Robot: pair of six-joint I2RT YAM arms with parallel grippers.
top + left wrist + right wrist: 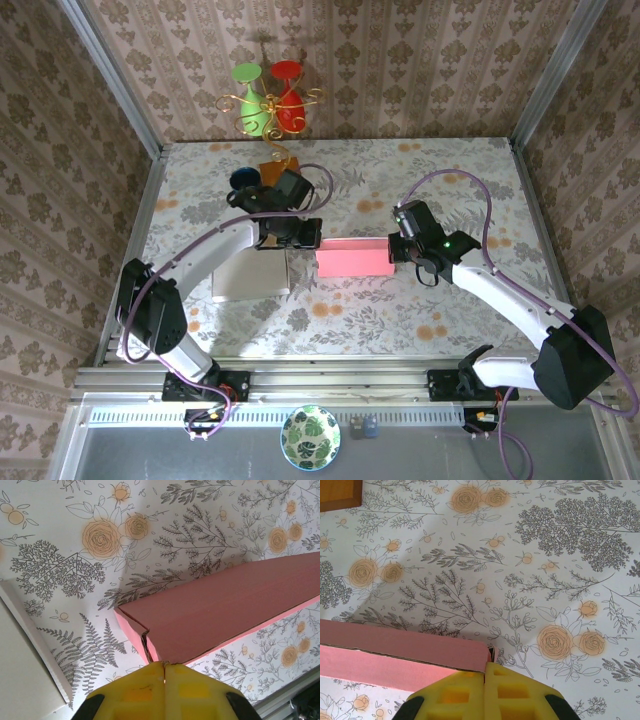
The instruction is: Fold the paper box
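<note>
The pink paper box (352, 258) is held up closed above the middle of the floral table, between my two grippers. My left gripper (308, 236) is at the box's left end. In the left wrist view its yellow fingertips (150, 672) are pressed together, with a corner edge of the box (225, 605) pinched at their seam. My right gripper (396, 246) is at the box's right end. There the yellow fingertips (497, 672) are also together, and the thin end wall of the box (400, 645) runs into the seam between them.
A flat pale sheet (250, 275) lies left of the box, under the left arm, its edge (25, 650) near the left fingers. A wooden block (275, 172) and a dark blue object (244, 179) sit behind. Green and red goblets (266, 95) stand at the back wall.
</note>
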